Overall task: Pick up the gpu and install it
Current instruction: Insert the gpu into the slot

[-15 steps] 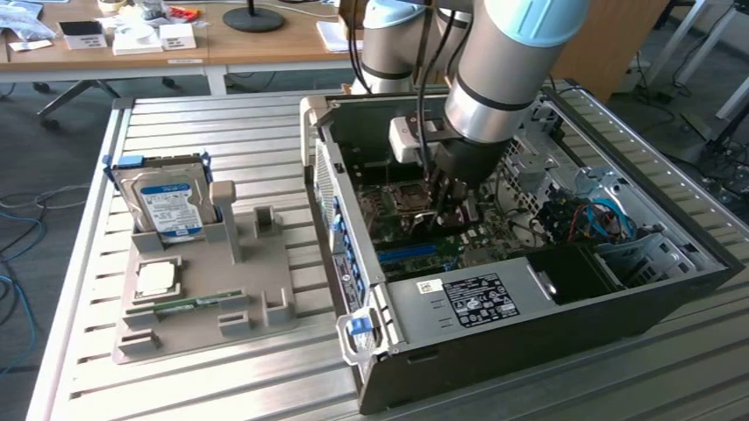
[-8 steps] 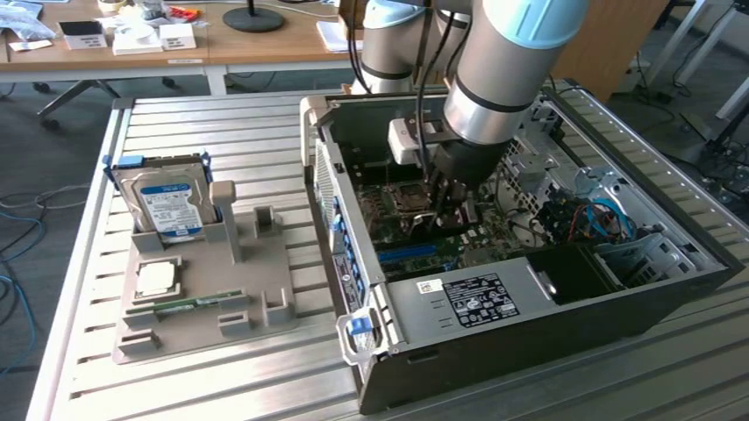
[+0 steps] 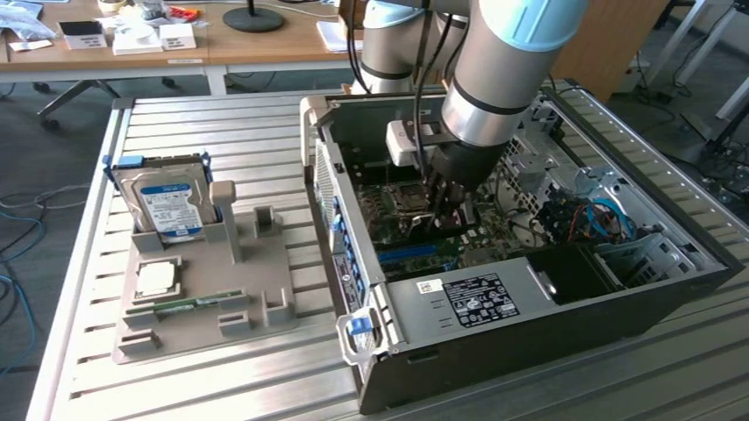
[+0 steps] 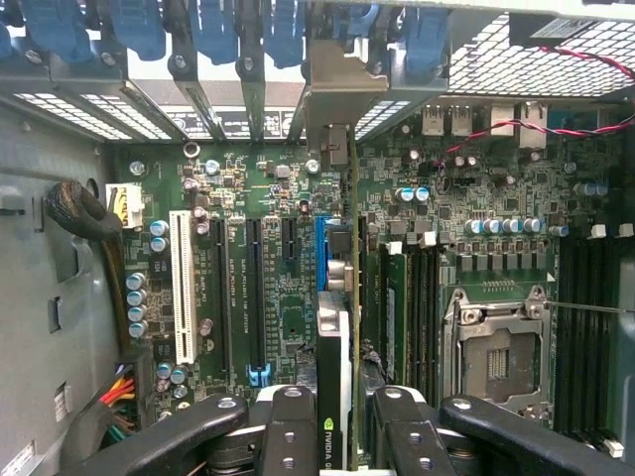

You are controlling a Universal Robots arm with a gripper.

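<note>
1. Near the table (image 3: 175, 386) edge on the exterior view's left stands a grey holder (image 3: 263, 289). It carries the hard drive (image 3: 174, 203) and the memory stick (image 3: 188, 304).
2. On the exterior view's right, the open computer case (image 3: 527, 342) lies on the table, and the arm reaches down into it.
3. In the wrist view the end effector (image 4: 337, 421) is closed narrow on the gpu (image 4: 333, 357), seen edge-on, above the motherboard (image 4: 268, 188).
4. The card lies along the blue slot (image 4: 322, 243), and its silver bracket (image 4: 332, 94) is at the rear openings.
5. I judge that the picking up is done. The installing is in hand, but I cannot tell if the card is fully seated.
</note>
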